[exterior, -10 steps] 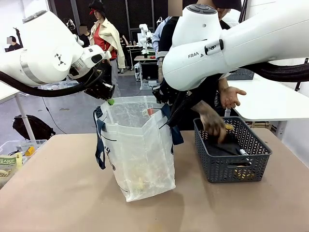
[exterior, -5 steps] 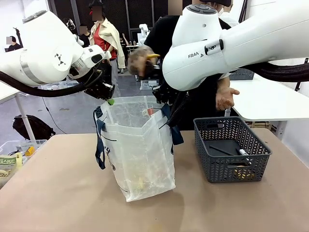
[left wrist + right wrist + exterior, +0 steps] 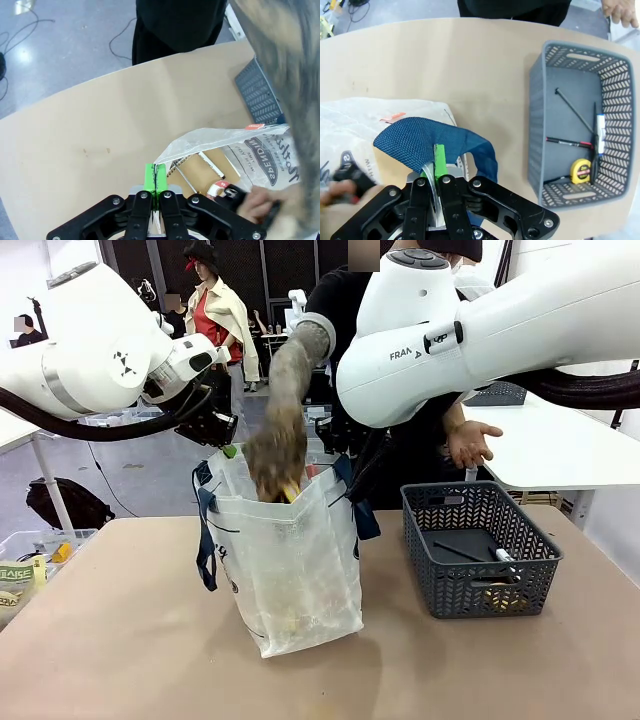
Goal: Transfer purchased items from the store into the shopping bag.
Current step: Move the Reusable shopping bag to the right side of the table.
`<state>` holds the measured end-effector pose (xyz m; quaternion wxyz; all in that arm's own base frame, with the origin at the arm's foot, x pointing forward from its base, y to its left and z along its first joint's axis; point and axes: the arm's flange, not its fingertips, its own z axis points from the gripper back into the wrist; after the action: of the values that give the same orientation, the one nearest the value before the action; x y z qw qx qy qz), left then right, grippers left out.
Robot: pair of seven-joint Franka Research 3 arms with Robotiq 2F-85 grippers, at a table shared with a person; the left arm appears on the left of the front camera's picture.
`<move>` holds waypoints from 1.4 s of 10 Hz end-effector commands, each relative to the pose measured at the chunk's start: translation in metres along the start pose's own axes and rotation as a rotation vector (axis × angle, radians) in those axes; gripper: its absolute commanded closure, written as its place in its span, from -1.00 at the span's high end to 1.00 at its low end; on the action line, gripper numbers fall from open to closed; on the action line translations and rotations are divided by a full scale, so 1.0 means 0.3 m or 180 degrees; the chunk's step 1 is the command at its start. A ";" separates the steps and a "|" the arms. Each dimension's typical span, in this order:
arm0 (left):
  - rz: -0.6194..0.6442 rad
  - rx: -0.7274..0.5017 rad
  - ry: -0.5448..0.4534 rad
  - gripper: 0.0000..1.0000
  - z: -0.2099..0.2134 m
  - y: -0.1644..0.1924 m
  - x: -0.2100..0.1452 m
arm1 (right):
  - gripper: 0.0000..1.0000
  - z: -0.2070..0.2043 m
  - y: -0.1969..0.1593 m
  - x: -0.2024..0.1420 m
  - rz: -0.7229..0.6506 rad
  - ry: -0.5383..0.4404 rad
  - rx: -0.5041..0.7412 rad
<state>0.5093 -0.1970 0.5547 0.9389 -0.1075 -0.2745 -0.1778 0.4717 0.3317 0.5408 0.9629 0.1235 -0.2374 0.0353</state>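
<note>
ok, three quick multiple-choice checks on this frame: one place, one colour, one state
1. The person's reaching hand is:
A) in the bag mouth
B) in the basket
C) raised overhead

2. The bag's strap is:
A) red
B) yellow
C) blue

3. The left claw is:
A) open
B) shut on the bag rim
C) shut on the basket

Answers:
1 A: the front view shows it dipping into the bag's open top, with the basket off to the side.
2 C: the right wrist view shows navy webbing.
3 B: the green pads pinch the translucent rim.
</note>
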 end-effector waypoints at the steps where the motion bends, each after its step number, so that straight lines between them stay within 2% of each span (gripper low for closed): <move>1: 0.0043 0.0038 -0.0019 -1.00 0.011 0.012 0.004 | -1.00 0.004 -0.006 0.002 -0.0008 -0.0002 -0.0014; 14: 0.0043 0.0038 -0.0019 -1.00 0.011 0.012 0.004 | -1.00 0.004 -0.006 0.002 -0.0008 -0.0002 -0.0014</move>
<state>0.5093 -0.1970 0.5549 0.9388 -0.1075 -0.2746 -0.1778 0.4717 0.3318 0.5405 0.9630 0.1234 -0.2371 0.0354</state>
